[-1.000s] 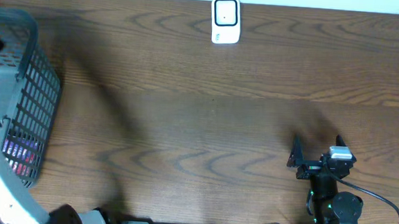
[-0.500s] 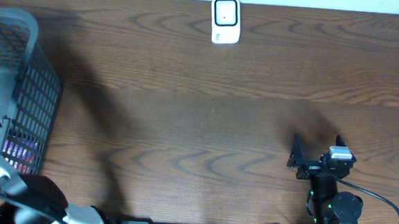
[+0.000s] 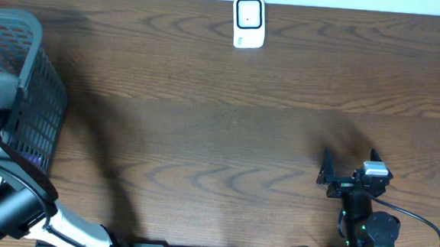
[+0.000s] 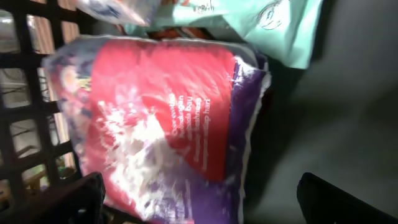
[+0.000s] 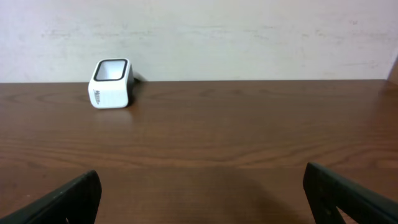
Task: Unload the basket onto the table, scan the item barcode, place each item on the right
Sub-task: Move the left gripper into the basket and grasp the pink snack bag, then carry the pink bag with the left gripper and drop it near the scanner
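Note:
The item nearest my left gripper is a red and purple snack bag (image 4: pixel 168 118) lying in the dark mesh basket (image 3: pixel 42 90) at the table's left edge. My left gripper (image 4: pixel 199 208) hovers open just above the bag's lower end. Its fingertips (image 4: pixel 74 199) straddle the bag without touching it. A mint-green bag (image 4: pixel 261 18) lies beyond the red one. The white barcode scanner (image 3: pixel 248 22) stands at the far middle of the table and also shows in the right wrist view as the scanner (image 5: pixel 112 83). My right gripper (image 3: pixel 350 160) rests open and empty at the near right.
The basket's mesh wall (image 4: pixel 31 93) stands close on the left of my left gripper, and its grey floor (image 4: pixel 336 112) lies to the right. My left arm (image 3: pixel 9 195) reaches over the basket's near corner. A pale wall (image 5: pixel 249 37) backs the table.
My left arm has swung up and left over the basket's near corner, bringing the gripper down inside the basket. The right arm and the scanner have stayed put.

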You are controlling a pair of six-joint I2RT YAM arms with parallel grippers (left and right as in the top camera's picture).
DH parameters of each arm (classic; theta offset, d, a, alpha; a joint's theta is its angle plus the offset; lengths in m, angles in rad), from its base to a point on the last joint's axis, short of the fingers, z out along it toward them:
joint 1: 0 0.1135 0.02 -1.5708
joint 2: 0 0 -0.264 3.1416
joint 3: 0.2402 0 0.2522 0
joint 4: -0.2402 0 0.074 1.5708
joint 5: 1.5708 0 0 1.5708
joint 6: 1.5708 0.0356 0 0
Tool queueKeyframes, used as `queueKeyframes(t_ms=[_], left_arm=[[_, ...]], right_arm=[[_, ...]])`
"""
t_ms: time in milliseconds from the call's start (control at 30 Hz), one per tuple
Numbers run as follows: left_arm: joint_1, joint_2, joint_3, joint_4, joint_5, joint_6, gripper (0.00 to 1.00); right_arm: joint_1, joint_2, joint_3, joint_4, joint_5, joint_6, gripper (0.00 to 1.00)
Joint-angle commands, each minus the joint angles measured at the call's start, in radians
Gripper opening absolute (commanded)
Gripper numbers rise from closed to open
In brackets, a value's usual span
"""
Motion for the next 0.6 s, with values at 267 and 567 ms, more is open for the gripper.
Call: queueKeyframes(t_ms=[267, 567], left_arm=[[0.002, 0.014, -0.192, 0.130, -0.072, -0.010, 0.82], [0.002, -0.010, -0.178, 0.117, -0.064, 0.017, 0.07]], right_arm=[[-0.007, -0.004, -0.002, -0.002, 0.005, 0.011, 0.99], [-0.007, -0.004, -0.002, -0.002, 0.005, 0.011, 0.99]])
